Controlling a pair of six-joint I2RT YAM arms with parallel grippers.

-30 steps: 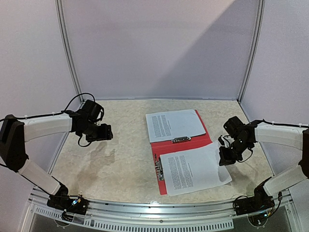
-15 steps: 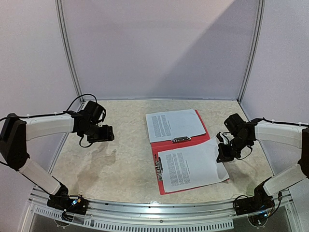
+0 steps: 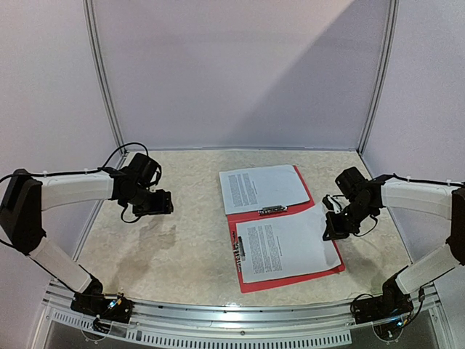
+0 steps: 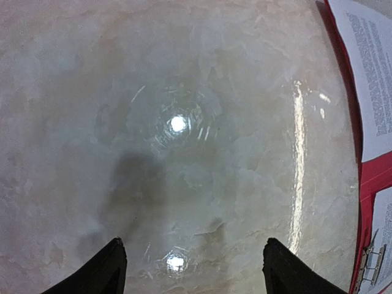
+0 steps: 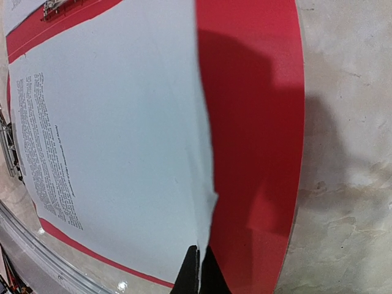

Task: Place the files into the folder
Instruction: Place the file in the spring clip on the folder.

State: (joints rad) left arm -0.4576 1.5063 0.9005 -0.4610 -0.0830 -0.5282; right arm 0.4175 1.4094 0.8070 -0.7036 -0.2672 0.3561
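Note:
The red folder [image 3: 254, 217] lies open right of the table's middle, its metal clip [image 3: 272, 210] at the fold. One of the files [image 3: 263, 187] rests flat on the far cover. A second sheet [image 3: 280, 247] covers the near cover, its right edge lifted. My right gripper [image 3: 333, 233] is shut on that edge; in the right wrist view the white paper [image 5: 116, 135] is pinched between the fingers of that gripper [image 5: 199, 269] above the red cover [image 5: 257, 122]. The left gripper [image 3: 161, 203] hovers open over bare table, well left of the folder, with nothing between its fingers [image 4: 104, 269].
White booth walls [image 3: 240, 73] close the table at the back and sides. A metal rail [image 3: 232, 320] runs along the near edge. In the left wrist view the folder's red edge [image 4: 367, 177] and a printed sheet [image 4: 373, 73] show at the far right.
My right gripper has dragged the near sheet left and farther back, so it now lies squarely over the near cover. The left gripper drifted slightly right.

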